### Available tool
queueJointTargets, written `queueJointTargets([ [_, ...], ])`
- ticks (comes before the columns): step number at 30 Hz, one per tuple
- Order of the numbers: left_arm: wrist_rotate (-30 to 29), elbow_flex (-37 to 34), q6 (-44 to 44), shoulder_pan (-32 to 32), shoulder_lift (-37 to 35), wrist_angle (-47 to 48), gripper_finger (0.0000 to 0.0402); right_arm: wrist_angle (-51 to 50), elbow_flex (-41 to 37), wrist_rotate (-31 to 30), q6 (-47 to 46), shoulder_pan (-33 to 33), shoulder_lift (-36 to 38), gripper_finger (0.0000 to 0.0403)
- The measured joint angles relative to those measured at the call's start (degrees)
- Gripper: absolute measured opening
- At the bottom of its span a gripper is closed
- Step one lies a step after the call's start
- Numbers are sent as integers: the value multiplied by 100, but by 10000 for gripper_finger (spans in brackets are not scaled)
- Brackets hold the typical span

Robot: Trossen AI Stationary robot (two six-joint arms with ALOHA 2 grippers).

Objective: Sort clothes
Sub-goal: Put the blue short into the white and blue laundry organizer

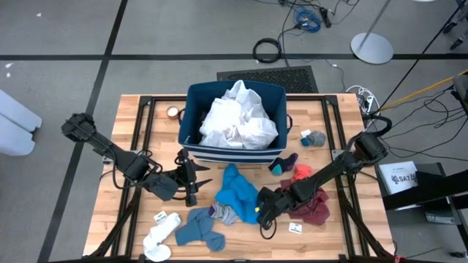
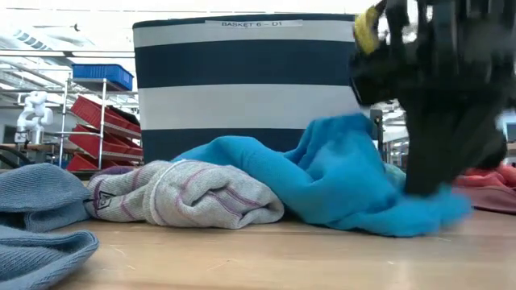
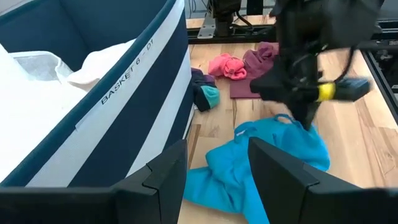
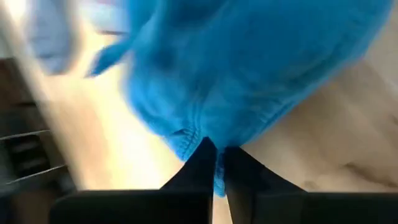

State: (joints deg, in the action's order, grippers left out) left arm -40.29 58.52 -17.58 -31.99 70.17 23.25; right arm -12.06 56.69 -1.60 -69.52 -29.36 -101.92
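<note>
the bright teal-blue soft fabric garment (image 1: 238, 191) lies crumpled on the wooden slatted table (image 1: 110, 197), just in front of the navy fabric bin with white stripes (image 1: 234, 154). the right gripper (image 1: 261, 212) is closed on this garment's edge, its two dark fingers (image 4: 202, 163) pinching a fold of the blue cloth between them. beside the teal piece lies a grey striped sock (image 2: 189, 196), and next to that a grey-blue soft piece (image 1: 199, 226) and a small white sock (image 1: 159, 238). behind the right arm lie a maroon garment (image 1: 316, 207), a red-pink sock (image 1: 300, 173) and a dark sock with a teal toe (image 1: 282, 163); a small grey-blue sock (image 1: 313, 137) sits beside the bin. a large white garment (image 1: 238, 117) fills the bin. the left gripper (image 1: 191, 180) hovers near the bin's front wall, its fingers (image 3: 168, 174) spread apart and empty.
</note>
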Motion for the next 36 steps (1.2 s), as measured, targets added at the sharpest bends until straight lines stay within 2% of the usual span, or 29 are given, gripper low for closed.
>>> queueJointTargets([
  [3, 2, 0, 0, -1, 0, -7, 180, -516, 603, -140, 373, 9, 184, 4],
  [7, 321, 0, 70, 0, 0, -191, 180, -1230, 1521, -770, 928, 11, 236, 4],
  [12, 1152, 0, 685, -44, 2, -1167, 180, -1210, 2452, -1963, 1828, 41, 272, 2],
  [16, 1387, 2, 1094, -191, 23, -1747, 180, -619, 2732, -2665, 2627, 154, 272, 1],
  [21, 1230, 2, 1328, -292, 93, -1741, 180, -58, 2787, -2696, 3356, 363, 272, 1],
  [27, 333, 2, 1699, -291, 317, -1563, 180, 53, 2787, -2580, 3563, 487, 266, 0],
  [36, 205, 2, 1809, -290, 542, -1570, 180, 40, 2787, -2667, 3678, 481, 266, 0],
])
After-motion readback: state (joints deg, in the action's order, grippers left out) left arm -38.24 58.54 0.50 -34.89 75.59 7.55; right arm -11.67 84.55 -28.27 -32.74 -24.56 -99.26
